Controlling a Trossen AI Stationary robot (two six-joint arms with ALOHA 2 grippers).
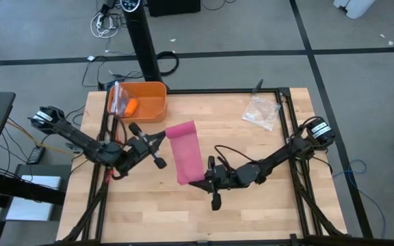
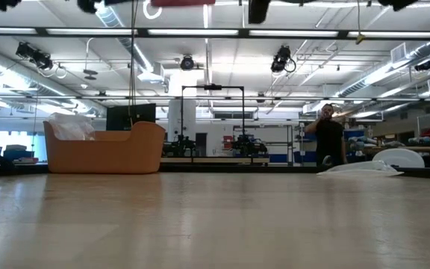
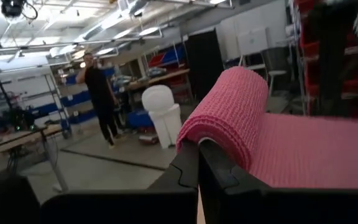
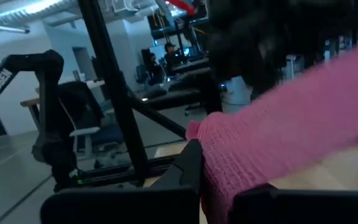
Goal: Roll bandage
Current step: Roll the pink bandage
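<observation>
The bandage [image 1: 185, 154] is a magenta-pink strip stretched between my two grippers over the middle of the table. Its far end is wound into a small roll [image 3: 229, 112]. My left gripper [image 1: 163, 137] is shut on that rolled far end. My right gripper [image 1: 202, 182] is shut on the strip's near end. In the low view only a sliver of the bandage [image 2: 185, 2] shows at the top edge, well above the tabletop. My left gripper pinches the side edge of the rolled end [image 3: 194, 138] between its two fingers, coming level from the table's left. The roll is lifted clear of the table, and the strip runs away from it toward the other gripper. My right gripper pinches the strip's near end [image 4: 219, 163] between its two fingers, coming level from the table's right, across the strip. The end is lifted clear of the table. The strip runs from it toward the far roll without sagging to the wood.
An orange bin [image 1: 149, 92] stands at the far left, holding a small orange object [image 1: 130, 106] and some clear plastic. A clear crinkly bag [image 1: 262, 111] lies at the far right. A person [image 2: 327, 134] stands in the room beyond the table.
</observation>
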